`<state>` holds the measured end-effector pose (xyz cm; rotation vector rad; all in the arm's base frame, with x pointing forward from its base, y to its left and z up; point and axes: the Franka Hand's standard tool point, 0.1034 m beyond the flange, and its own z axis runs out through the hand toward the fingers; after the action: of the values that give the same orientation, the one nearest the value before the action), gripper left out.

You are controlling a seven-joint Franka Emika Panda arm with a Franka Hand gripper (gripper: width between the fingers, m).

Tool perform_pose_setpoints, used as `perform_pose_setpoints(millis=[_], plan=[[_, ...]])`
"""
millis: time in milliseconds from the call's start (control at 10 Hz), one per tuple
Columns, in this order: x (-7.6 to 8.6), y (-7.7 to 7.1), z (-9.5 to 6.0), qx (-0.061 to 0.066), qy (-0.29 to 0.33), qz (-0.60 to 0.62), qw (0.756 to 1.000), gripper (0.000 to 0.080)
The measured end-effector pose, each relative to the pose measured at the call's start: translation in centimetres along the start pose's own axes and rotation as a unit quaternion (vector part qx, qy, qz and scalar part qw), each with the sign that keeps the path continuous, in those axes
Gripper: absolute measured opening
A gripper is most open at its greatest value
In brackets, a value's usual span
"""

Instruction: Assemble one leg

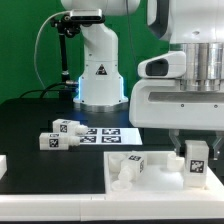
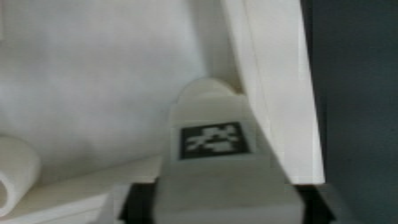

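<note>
My gripper (image 1: 195, 158) is closing on a white leg (image 1: 196, 161) with a fiducial tag on its face. The leg is upright over the near right part of the large flat white panel (image 1: 150, 185). In the wrist view the leg (image 2: 217, 150) fills the middle, with the black fingers (image 2: 139, 205) at both its sides, next to the panel's raised edge (image 2: 267, 60). Two more legs (image 1: 62, 135) lie on the black table at the exterior view's left. Another white part (image 1: 127, 164) rests on the panel.
The marker board (image 1: 108, 132) lies on the table behind the panel. The robot's white base (image 1: 98, 75) stands at the back. A white block (image 1: 3, 165) sits at the exterior view's left edge. A rounded white part (image 2: 15, 175) shows in the wrist view.
</note>
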<state>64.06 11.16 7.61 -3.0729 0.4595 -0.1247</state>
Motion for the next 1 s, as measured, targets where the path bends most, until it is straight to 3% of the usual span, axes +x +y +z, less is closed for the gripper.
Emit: perform_pose_setpoints(millis=[200,400,800,1000], plan=[[-0.01,-0.01,-0.06,-0.003,0.001,0.047,0.999,0.0284],[0.02,0.21,-0.01,0.003,-0.003,0.181,0.984,0.0284],[0.21,0.68,0.05,0.019,-0.02,0.467,0.884,0.0285],[0.16,0.69,0.11,0.019,-0.022,0.484,0.874,0.0285]])
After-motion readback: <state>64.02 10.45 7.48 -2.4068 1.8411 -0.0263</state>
